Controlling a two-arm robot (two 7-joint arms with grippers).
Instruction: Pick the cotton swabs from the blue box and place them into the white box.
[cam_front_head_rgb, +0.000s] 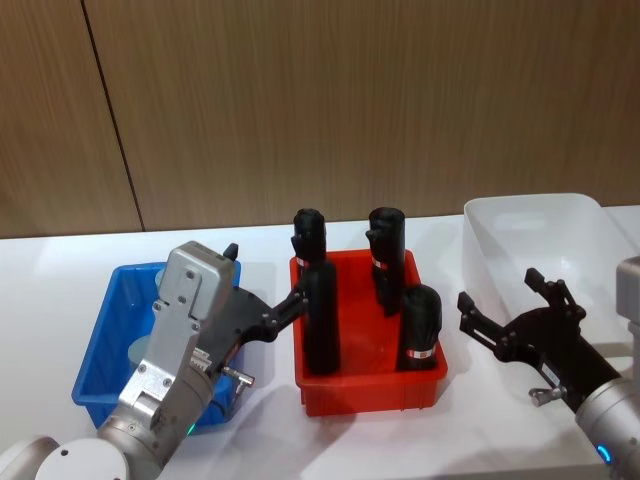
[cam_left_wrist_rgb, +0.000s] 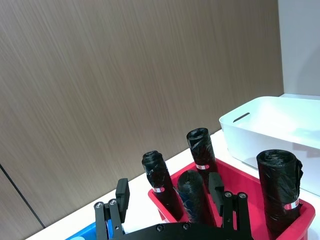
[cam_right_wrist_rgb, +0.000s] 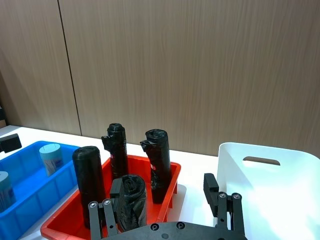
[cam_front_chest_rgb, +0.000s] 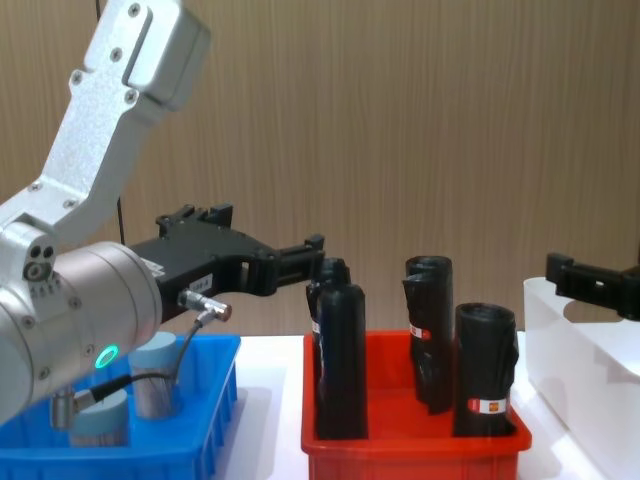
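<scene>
While the left gripper (cam_front_head_rgb: 266, 278), spread and empty, is hovering over the blue box (cam_front_head_rgb: 100, 340), the upright cotton swabs (cam_front_chest_rgb: 155, 380) are standing beneath it, well apart from the likewise spread right gripper (cam_front_head_rgb: 500, 290).

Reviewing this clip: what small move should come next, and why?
Probably draw the left hand back and down to the cotton swabs in the blue box: it hovers open, empty, above that box's rim beside the red bin, tubs lower down. The right hand hangs open by the white box.
</scene>
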